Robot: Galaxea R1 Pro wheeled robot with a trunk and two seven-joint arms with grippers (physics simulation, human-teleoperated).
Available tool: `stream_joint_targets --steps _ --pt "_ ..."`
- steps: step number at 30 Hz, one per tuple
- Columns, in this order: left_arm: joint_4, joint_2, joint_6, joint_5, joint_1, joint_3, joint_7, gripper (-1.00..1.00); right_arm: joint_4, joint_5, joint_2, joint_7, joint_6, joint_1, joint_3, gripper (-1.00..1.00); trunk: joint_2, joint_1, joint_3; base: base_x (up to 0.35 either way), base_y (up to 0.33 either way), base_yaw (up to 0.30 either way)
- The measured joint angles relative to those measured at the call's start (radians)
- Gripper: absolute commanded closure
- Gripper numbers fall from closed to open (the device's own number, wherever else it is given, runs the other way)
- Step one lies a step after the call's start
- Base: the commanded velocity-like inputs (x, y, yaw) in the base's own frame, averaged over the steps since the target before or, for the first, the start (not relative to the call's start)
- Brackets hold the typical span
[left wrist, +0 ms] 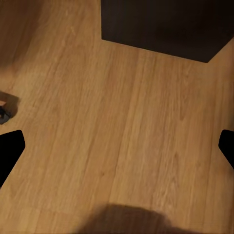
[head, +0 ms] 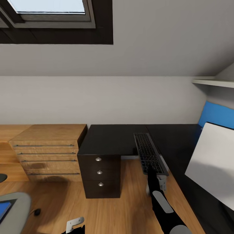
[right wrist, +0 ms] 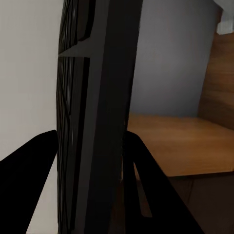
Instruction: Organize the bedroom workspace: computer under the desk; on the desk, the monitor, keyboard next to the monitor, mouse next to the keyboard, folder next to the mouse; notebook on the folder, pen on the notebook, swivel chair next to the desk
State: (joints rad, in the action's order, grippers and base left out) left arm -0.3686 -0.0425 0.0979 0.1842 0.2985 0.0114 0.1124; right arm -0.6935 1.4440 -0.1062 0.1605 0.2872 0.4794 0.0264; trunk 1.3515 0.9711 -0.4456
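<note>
- Your right pincer is clamped on the near end of the keyboard, carried above the edge of the black surface; it is not set down yet.
- The monitor stands on that surface at the right, white back toward you.
- Your left pincer hangs spread apart over the wooden floor, holding nothing.
- The blue folder lies on the swivel chair; moving it, the stacking and the chair placing look left to do.
</note>
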Motion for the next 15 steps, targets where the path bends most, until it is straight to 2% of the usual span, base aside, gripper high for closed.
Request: stream_joint_targets --steps 7,15 --pt "0.0 0.0 0.0 0.0 0.0 0.0 0.0 -1.0 0.001 -0.001 0.0 0.003 0.0 0.0 -0.001 1.0 0.0 0.0 0.0 0.192 0.0 0.0" --pt "0.0 0.0 0.0 0.001 0.0 0.0 0.0 -1.0 0.004 0.0 0.004 0.002 0.0 0.0 -0.002 1.0 0.0 0.0 0.0 0.313 0.0 0.0"
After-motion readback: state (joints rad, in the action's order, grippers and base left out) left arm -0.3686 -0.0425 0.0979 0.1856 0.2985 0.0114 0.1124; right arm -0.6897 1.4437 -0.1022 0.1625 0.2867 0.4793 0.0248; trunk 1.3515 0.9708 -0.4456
